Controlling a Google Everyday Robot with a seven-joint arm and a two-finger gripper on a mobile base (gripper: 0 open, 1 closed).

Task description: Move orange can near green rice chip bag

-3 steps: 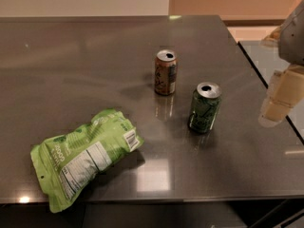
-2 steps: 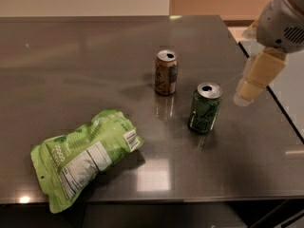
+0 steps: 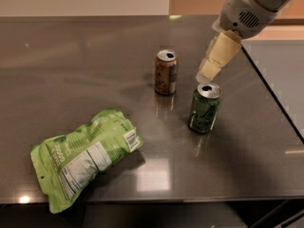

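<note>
The orange can [image 3: 166, 72] stands upright near the middle of the dark table [image 3: 71, 70]. The green rice chip bag [image 3: 83, 155] lies flat at the front left, label up. My gripper [image 3: 209, 71] hangs from the upper right, its pale fingers pointing down-left. It is above and just behind the dark green can [image 3: 204, 108], and to the right of the orange can, apart from it. It holds nothing that I can see.
The dark green can stands upright to the right of and in front of the orange can. The table's right edge [image 3: 273, 99] runs diagonally behind the arm. The front edge lies under the bag's near end.
My gripper has moved left and farther back from beyond the table's right edge to a spot over the table beside the cans. The cans and the bag have not moved.
</note>
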